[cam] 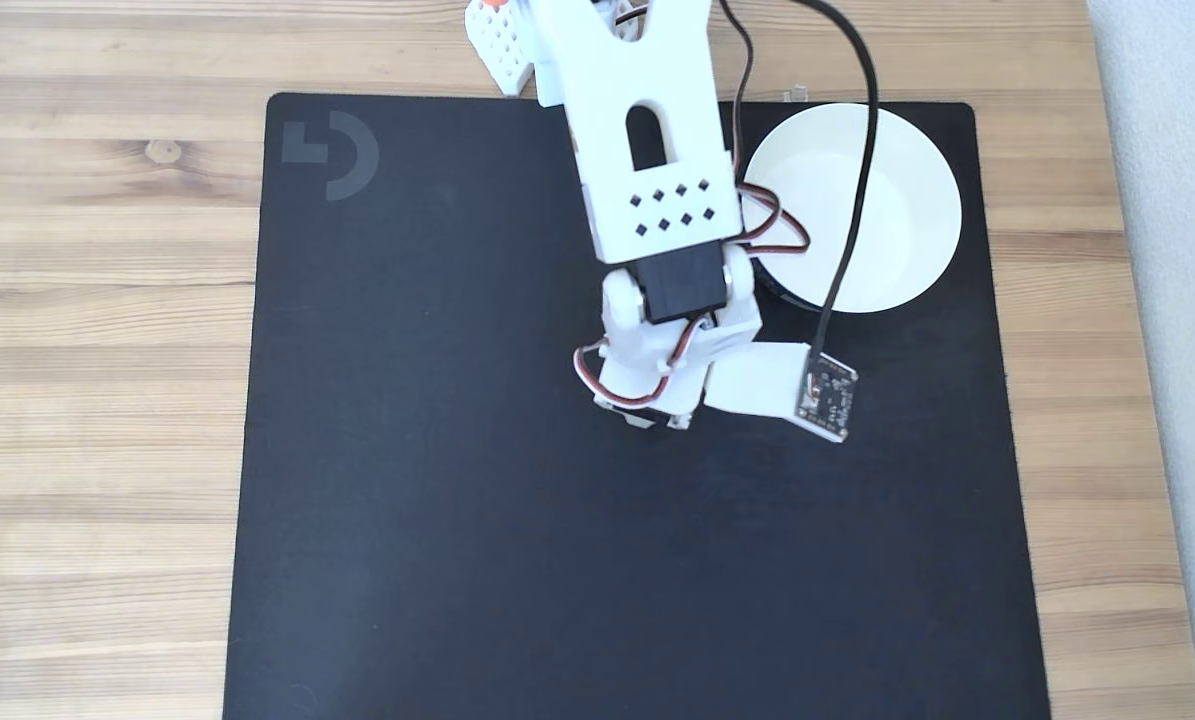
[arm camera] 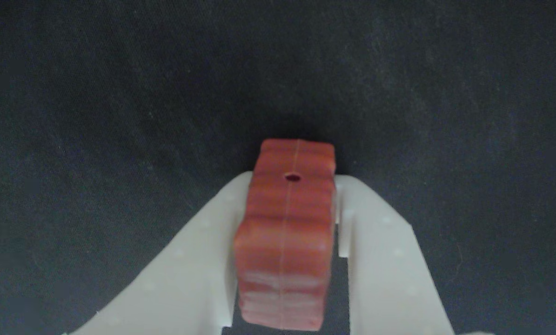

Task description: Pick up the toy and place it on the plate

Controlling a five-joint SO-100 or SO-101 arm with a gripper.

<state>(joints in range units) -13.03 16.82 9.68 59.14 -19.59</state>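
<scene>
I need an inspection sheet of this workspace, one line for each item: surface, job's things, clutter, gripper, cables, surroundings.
Surface: black mat lying on a wooden table; a grey logo sits in the mat's upper left corner in the fixed view.
Job's things: reddish-brown toy sits between the fingers; white plate rests on the mat's upper right corner, with nothing in it.
Clutter: nothing seen.
Gripper: gripper has a white finger on each side of the toy; whether it is lifted cannot be told.
Cables: a black cable crosses over the plate to a small circuit board; red and white wires loop beside the arm.
Surroundings: pale grey strip along the right edge.
</scene>
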